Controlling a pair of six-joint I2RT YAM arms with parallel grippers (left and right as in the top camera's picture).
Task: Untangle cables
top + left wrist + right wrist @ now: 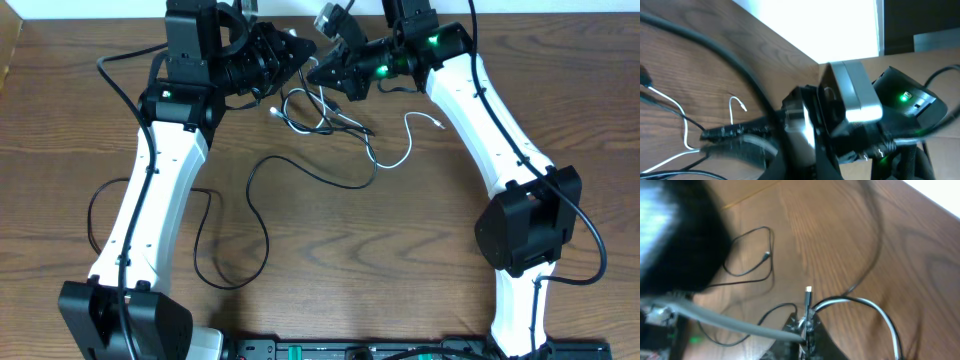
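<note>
The cables lie tangled at the back middle of the table (322, 112). A white cable (402, 150) trails right, and a long black cable (262, 205) loops toward the front. Both grippers meet above the tangle. My right gripper (316, 72) (807, 330) is shut on cables: a small plug (808, 291) sticks up from its jaws, and black and white cords (880, 311) arc away to the right. A grey cable (730, 322) runs taut from these jaws toward my left gripper (300, 52) (805, 167). The left gripper looks shut on that grey cable (760, 144), though its jaws are dark and blurred.
Thicker black arm wires hang beside both arms (110, 190) (590, 240). The white back wall is just behind the grippers (830, 25). In the left wrist view, the right arm's wrist with a green light (902, 97) is very close. A cardboard edge is at the far left (8, 45).
</note>
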